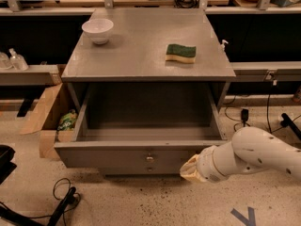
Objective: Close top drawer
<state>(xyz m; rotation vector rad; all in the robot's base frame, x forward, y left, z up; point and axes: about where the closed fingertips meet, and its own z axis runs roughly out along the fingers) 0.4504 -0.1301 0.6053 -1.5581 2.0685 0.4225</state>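
Gaping top drawer (103,155): camera view, the only one. A wide, deep grey drawer with a flat front panel, pulled far out of the grey metal cabinet (141,55). Nothing shows inside it, and its front hangs forward over the speckled floor.

Knob: a small brass centre knob (149,158) on the front panel, with a second small fitting just below it.

Gripper (190,169): a cream-coloured tip at the end of the white rounded arm (254,154), low against the right part of the drawer front, right of the knob. It looks to be touching the panel or just beside it. Whether it is spread or closed I cannot tell.

Cabinet top: a white round bowl (97,29) at the back left and a green-and-yellow sponge (180,52) towards the right, well apart from each other.

Left of cabinet: an open brown cardboard box (47,121) on the floor, near the drawer's left side.

Step in hand, by my judgement: pushing the front panel inward, with most of the travel left.

Doing it well: the contact sits off-centre to the right, so the drawer could skew and bind. Press straight back, square to the panel, and shift nearer the knob if it drags. Keep the push slow and level so the bowl and sponge stay put, and carry on until the front sits flush.
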